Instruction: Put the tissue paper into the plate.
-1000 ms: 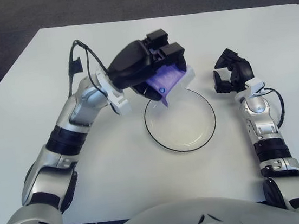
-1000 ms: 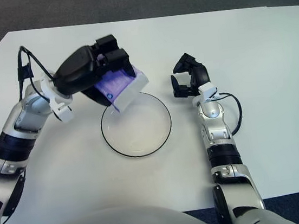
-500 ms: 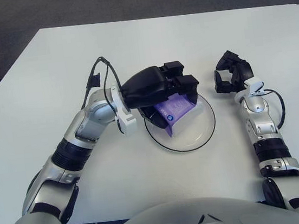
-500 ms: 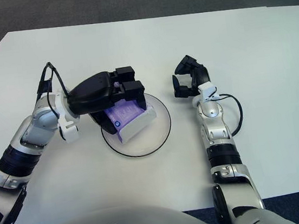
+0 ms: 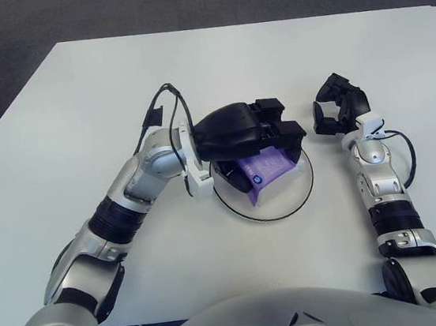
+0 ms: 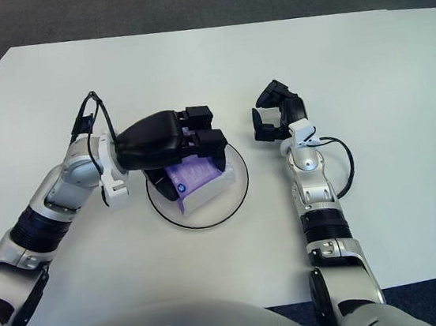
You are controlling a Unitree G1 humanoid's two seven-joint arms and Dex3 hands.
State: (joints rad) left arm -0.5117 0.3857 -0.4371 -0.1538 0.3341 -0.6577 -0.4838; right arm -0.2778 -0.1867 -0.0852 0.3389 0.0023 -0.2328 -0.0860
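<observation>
The left hand (image 5: 250, 131) is over the plate (image 5: 305, 188), and its fingers are closed around the purple tissue pack (image 5: 270, 164); the pack is inside the rim of the plate and seems to touch the plate's surface, but the hand covers its upper part, so full contact cannot be confirmed; the pack sits tilted, with its white lower edge toward the near side of the plate. The right hand (image 5: 337, 108) shows to the right of the plate, above the white desk (image 5: 52, 112), with its fingers curled and nothing between them.

The placing looks almost done; what probably remains is to let go and lift away. The risk is in this release; if the fingers open while the pack is tilted or not fully supported, it may tip over toward the rim or slide out; if a finger catches the soft wrapper during the lift, the pack may be dragged off the plate, or the light plate may shift on the smooth desk.
</observation>
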